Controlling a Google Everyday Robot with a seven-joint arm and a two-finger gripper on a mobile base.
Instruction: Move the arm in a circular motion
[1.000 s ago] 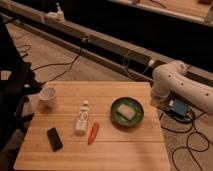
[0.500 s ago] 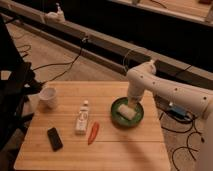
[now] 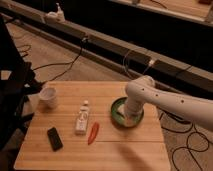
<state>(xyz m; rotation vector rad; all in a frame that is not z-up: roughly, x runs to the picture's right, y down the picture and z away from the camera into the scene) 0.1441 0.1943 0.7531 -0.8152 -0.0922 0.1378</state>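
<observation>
The arm (image 3: 165,100) is large, glossy and white, and it reaches in from the right edge. Its rounded joint (image 3: 140,89) hangs over the right part of the wooden table (image 3: 65,157). From that joint a segment drops down to the gripper (image 3: 131,118). The gripper sits low over the green bowl (image 3: 118,111) and covers much of the bowl's inside.
On the table stand a white cup (image 3: 48,97), a white bottle lying flat (image 3: 82,119), a red chili pepper (image 3: 93,133) and a black flat device (image 3: 54,138). A black chair (image 3: 12,85) is at the left. Cables (image 3: 187,145) lie on the floor at the right.
The arm has swung from beyond the table's right edge leftward and toward the camera. Its end now hangs over the green bowl. The table objects have not moved.
</observation>
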